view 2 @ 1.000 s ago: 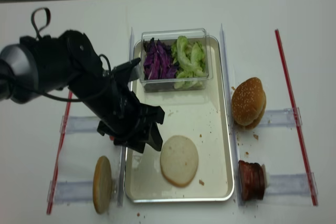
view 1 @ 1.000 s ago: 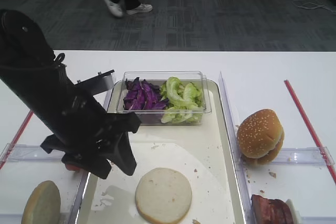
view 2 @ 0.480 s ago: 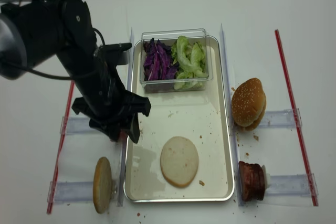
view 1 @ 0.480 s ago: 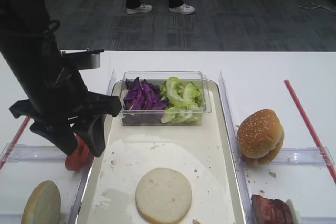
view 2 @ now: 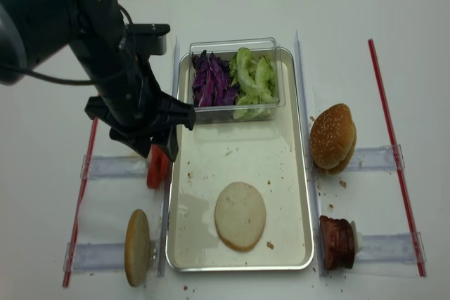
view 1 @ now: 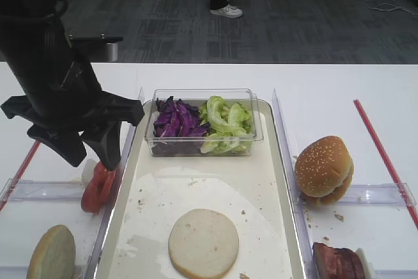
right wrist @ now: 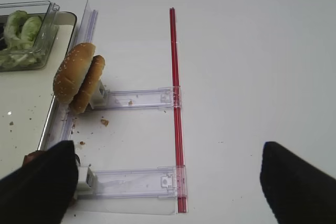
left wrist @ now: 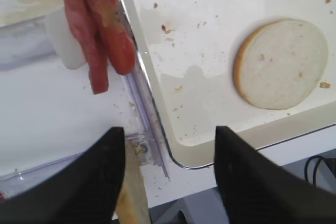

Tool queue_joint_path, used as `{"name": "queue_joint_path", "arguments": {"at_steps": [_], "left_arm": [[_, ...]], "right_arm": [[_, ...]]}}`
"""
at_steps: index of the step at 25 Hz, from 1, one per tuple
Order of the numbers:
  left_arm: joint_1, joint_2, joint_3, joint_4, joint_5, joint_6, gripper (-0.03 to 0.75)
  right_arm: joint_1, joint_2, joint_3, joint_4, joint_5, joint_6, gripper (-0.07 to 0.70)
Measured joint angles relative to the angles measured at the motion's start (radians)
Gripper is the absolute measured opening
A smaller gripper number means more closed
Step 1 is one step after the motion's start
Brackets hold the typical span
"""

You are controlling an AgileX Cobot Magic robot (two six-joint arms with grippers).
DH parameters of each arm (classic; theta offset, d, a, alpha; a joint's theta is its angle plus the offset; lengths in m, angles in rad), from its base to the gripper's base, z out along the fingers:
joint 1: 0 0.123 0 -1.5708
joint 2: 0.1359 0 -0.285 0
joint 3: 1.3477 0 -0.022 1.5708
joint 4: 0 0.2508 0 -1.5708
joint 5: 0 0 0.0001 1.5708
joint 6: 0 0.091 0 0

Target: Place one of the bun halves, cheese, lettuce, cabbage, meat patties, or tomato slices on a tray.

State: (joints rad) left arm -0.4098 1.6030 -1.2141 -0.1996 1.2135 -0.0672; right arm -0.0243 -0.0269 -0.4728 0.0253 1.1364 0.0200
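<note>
My left gripper [left wrist: 167, 177] hangs over the left edge of the tray [view 1: 277, 161], fingers [left wrist: 100, 177] apart with nothing between them. Through my left wrist camera the two dark tips frame the tray's near corner and the clear rail beside it. My right gripper [right wrist: 163, 182] shows only as two dark fingers at the bottom corners of its own view, spread wide, nothing held.

One bun half [view 1: 203, 242] lies cut face up on the tray, toward the near end, a little right of my left fingers. The other half [view 1: 53, 253] stands on edge outside the tray, at the near left, by a clear holder.

The tomatoes [view 1: 98, 186] stand on edge just outside the tray's left rim, under my left gripper, leaning against a small white block; they look close to the rim, but I cannot tell whether they touch it.

At the tray's far end sits a clear box [view 1: 256, 129], cabbage [view 1: 174, 121] in its left part and lettuce [view 1: 226, 122] in its right, the two clumps touching.

Right of the tray a sesame bun [view 1: 324, 168] stands tilted in a holder. Nearer, the patties [view 1: 336, 261] sit at the picture's bottom edge. A red strip [view 1: 382, 151] runs along the table further right.
</note>
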Motion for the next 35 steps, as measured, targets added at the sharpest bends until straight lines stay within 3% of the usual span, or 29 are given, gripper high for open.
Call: {"name": "queue_joint_path", "arguments": {"at_steps": [12, 28, 35], "left_arm": [[0.022, -0.054, 0.0, 0.224, 0.004, -0.025, 0.364], [0.343, -0.09, 0.0, 0.252, 0.008, 0.084, 0.364], [0.387, -0.09, 0.0, 0.242, 0.01, 0.102, 0.364]], "right_arm": [[0.0, 0.0, 0.0, 0.0, 0.0, 0.0, 0.692], [0.0, 0.0, 0.0, 0.0, 0.0, 0.0, 0.692], [0.0, 0.0, 0.0, 0.0, 0.0, 0.0, 0.692]]}}
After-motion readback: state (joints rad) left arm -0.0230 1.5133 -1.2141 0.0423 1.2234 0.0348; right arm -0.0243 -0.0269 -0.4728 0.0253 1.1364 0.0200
